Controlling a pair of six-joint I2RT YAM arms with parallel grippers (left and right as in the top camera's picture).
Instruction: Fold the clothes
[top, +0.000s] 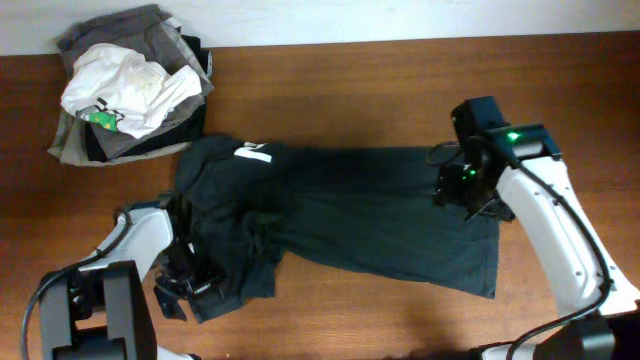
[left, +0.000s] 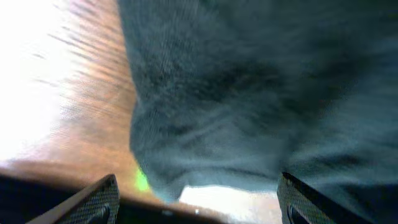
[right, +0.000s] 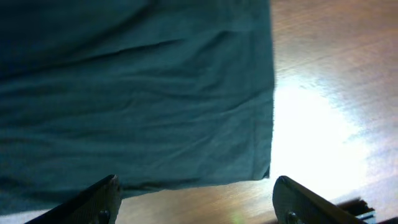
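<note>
The dark teal-black T-shirt (top: 350, 210) lies spread across the table's middle, collar tag to the left, hem to the right, with its left part bunched in folds. My left gripper (top: 185, 285) is open low over the bunched lower-left part; its wrist view shows a rumpled fabric lobe (left: 249, 93) just beyond the open fingers (left: 196, 202). My right gripper (top: 465, 195) is open over the shirt's upper right corner; its wrist view shows the flat fabric (right: 137, 93) with its hem corner just ahead of the open fingers (right: 196, 202).
A pile of grey folded garments (top: 150, 40) topped by a white garment with a green mark (top: 125, 85) sits at the back left. Brown wooden table (top: 350, 80) surrounds the shirt, with a bright glare patch in the right wrist view (right: 311, 137).
</note>
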